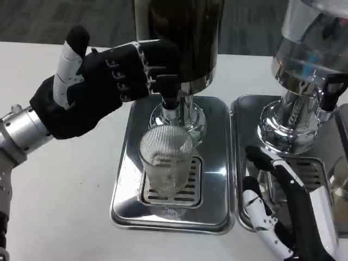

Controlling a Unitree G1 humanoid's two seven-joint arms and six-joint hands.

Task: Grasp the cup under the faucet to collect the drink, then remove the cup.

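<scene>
No text, label, brand, number or sign could be read anywhere. The pale marks on the back of the left hand [103, 81] were too blurred to make out as letters.

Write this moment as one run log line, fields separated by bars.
cup: upright on drip tray under faucet | left hand: at faucet | right hand: open, apart from cup
</scene>
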